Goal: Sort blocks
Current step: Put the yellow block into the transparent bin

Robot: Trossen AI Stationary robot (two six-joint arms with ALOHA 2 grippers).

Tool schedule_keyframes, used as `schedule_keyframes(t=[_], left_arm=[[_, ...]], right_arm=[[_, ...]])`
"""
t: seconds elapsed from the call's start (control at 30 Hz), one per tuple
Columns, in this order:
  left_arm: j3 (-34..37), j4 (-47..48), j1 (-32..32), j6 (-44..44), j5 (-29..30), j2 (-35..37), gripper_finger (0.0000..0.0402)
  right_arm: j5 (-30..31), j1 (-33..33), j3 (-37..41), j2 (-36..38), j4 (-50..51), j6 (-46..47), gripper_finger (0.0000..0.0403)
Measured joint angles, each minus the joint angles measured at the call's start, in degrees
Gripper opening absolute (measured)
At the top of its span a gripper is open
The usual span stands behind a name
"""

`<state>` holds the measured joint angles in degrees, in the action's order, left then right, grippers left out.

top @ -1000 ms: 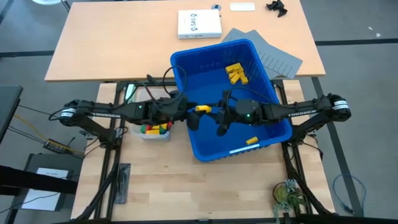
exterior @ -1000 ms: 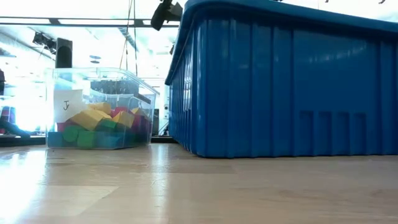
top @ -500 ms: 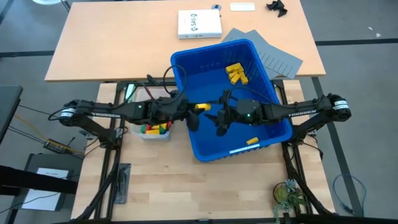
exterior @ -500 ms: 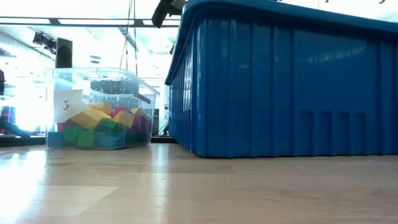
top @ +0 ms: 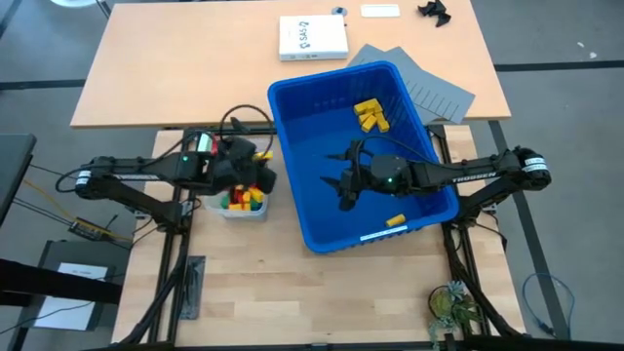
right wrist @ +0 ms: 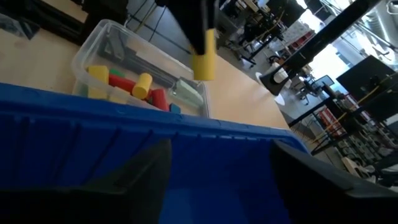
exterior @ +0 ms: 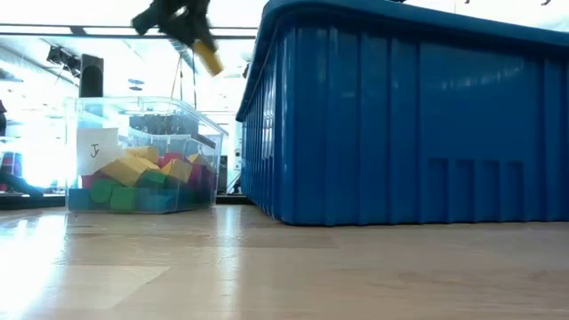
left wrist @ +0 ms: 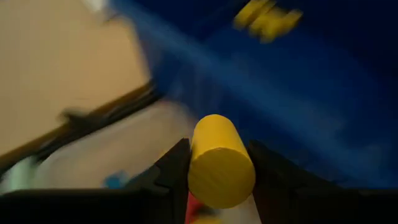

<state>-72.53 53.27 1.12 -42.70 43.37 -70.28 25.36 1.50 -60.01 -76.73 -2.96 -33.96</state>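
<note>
The left pincer (left wrist: 214, 186) clamps a yellow cylinder (left wrist: 219, 163) by its round sides, above the tub (top: 242, 203). It looks light, rigid and probably slick, so a mid-length grip suits. The right pincer (top: 339, 187) hangs released above the bin (top: 336, 236).

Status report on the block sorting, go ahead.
Left hand shut on yellow block, above clear tub. Right hand open, empty, above blue bin. Nothing in the way.

light wood table (top: 253, 283): blue bin (top: 292, 117), clear tub (exterior: 142, 156) beside it.
</note>
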Motion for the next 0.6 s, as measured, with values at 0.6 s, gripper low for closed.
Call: schedule_keyframes(t=[0.6], left_arm=[[16.38,7.69,-0.37,-17.39,0.78,-0.37,0.0149]], right_arm=[[-1.55,-3.15,0.00,0.00,0.17,7.89,0.0247]])
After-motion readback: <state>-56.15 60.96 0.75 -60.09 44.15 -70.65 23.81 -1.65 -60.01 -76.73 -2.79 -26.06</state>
